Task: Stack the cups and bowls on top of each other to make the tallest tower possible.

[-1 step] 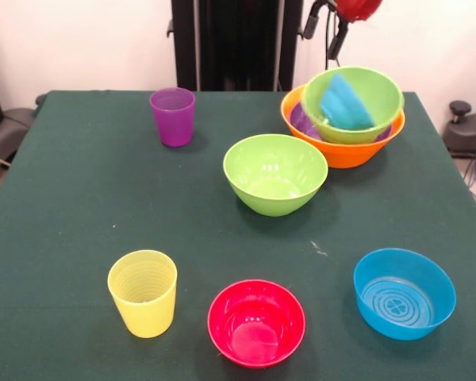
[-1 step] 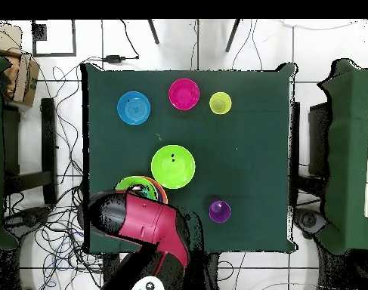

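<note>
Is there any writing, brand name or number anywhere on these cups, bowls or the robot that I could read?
None can be read.
The blue bowl near the table's front edge has raised rings and a cross-like pattern moulded in its bottom, but no letters.
The yellow cup bears only plain ribs.
The robot arm shows a small white patch near its base; any marks on it are too small to read.

On the bench (image 1: pixel 79 198), the tower (image 1: pixel 343 119) stands at my edge near a corner, a tilted small bowl (image 1: pixel 345 103) nested on top. The smooth cup (image 1: pixel 173 117) sits along that same edge. A lone bowl (image 1: pixel 275 173) rests mid-bench. Along the opposite edge: ribbed cup (image 1: pixel 143 292), a bowl (image 1: pixel 256 322), another bowl (image 1: pixel 404 293).
</note>
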Robot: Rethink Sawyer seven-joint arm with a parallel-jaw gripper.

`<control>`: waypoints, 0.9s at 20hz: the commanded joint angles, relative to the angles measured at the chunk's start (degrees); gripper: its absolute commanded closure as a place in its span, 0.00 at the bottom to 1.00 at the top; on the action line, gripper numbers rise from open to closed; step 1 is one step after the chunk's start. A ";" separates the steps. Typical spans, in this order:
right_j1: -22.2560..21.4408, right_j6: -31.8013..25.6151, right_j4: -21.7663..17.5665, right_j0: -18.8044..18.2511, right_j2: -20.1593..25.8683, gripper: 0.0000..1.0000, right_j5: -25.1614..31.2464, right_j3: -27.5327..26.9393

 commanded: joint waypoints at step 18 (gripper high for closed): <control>0.62 -0.12 -4.83 -1.94 5.36 0.00 7.83 -5.22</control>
